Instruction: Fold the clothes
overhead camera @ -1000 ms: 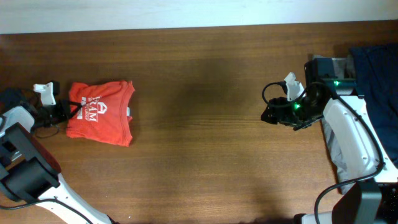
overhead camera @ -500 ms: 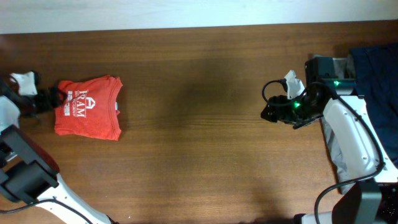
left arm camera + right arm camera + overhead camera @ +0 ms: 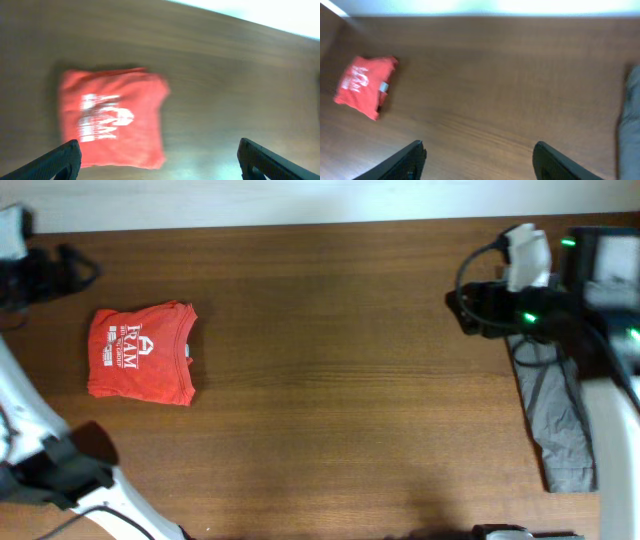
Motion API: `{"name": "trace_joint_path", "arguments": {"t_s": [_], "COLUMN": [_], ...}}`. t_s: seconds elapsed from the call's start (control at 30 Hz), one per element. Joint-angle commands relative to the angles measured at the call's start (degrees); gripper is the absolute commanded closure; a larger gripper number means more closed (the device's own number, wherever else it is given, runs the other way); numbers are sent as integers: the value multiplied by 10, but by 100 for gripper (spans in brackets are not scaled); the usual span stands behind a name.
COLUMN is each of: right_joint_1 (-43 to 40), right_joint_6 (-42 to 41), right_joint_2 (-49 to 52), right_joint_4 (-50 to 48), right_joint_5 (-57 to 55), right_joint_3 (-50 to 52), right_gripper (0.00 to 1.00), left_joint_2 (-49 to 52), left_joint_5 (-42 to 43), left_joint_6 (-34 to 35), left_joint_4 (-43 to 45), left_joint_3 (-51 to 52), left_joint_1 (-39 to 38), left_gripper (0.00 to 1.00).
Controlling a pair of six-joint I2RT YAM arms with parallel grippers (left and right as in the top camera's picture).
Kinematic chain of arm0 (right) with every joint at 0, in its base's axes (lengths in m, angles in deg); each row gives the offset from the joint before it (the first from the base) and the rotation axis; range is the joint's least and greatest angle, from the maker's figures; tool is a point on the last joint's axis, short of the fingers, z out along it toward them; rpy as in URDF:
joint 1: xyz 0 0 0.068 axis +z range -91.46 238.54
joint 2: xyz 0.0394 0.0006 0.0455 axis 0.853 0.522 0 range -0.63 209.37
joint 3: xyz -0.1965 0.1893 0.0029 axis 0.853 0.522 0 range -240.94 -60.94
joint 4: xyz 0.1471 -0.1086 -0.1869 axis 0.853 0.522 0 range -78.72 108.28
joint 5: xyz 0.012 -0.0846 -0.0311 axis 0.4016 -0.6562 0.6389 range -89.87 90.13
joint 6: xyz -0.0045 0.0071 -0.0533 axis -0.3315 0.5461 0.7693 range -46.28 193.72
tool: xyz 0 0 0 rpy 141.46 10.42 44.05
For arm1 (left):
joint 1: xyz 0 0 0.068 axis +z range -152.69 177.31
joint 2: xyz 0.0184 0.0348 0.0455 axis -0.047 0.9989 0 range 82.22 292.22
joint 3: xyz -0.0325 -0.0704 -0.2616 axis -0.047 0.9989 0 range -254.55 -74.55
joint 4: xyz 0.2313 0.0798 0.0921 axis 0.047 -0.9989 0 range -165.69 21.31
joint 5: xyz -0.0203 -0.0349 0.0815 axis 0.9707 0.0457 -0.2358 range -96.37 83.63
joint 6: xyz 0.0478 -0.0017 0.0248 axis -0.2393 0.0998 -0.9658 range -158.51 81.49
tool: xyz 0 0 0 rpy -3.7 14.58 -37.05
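The clothes, an orange-red T-shirt (image 3: pixel 142 368) folded into a small rectangle with white print facing up, lie flat on the left of the wooden table (image 3: pixel 330 380). My left gripper (image 3: pixel 80 268) hovers open behind and left of the shirt, touching nothing. The left wrist view is blurred; it shows the shirt (image 3: pixel 112 117) below and ahead of the left gripper (image 3: pixel 159 145), with nothing between the wide-apart fingers (image 3: pixel 65 157). My right gripper (image 3: pixel 462 308) stands open and empty over the far right of the table. Its wrist view shows the shirt (image 3: pixel 364 86) far off on the left, beyond the gripper (image 3: pixel 479 145).
A grey garment (image 3: pixel 555 420) lies crumpled along the table's right side, under the right arm; its edge (image 3: pixel 632 110) also shows in the right wrist view. The table's back edge meets a white wall (image 3: pixel 300 200).
The left gripper dragged the folded shirt leftward, let go of it, opened wide and pulled away to the back left. The right arm swung toward the back, uncovering the grey garment.
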Motion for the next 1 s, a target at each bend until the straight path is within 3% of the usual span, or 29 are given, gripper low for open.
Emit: {"name": "trace_joint_path", "arguments": {"t_s": [0.0, 0.07, 0.1, 0.27, 0.5, 0.6, 0.7, 0.97], "right_joint_1": [-3, -3, -3, -3, -3, -3, -3, -3], "right_joint_6": [8, 8, 8, 8, 8, 8, 8, 8], "right_joint_2": [-67, -95, -109, -161, -191, -190, -190, -187], "right_joint_4": [29, 38, 45, 59, 59, 61, 61, 61], "right_joint_5": [3, 3, 3, 3, 3, 3, 3, 3], "right_joint_3": [-40, -40, -40, -40, -40, -40, -40, -40], "right_gripper": [23, 17, 0, 1, 1, 1, 1, 1], "left_joint_2": [-89, -122, -137, -212, -311, -329, -328, -325], "left_joint_5": [-40, -84, -100, -167, -226, -225, -169, -165], "left_joint_6": [-1, 36, 44, 97, 103, 103, 111, 111], "left_joint_4": [-41, -41, -41, -41, -41, -41, 0, 16], "left_joint_3": [-41, -39, -39, -23, 106, 146, 164, 172], "left_joint_1": [-94, -137, -159, -284, -422, -438, -440, -440], "left_gripper": [1, 0, 1, 1, 0, 0, 1, 0]}}
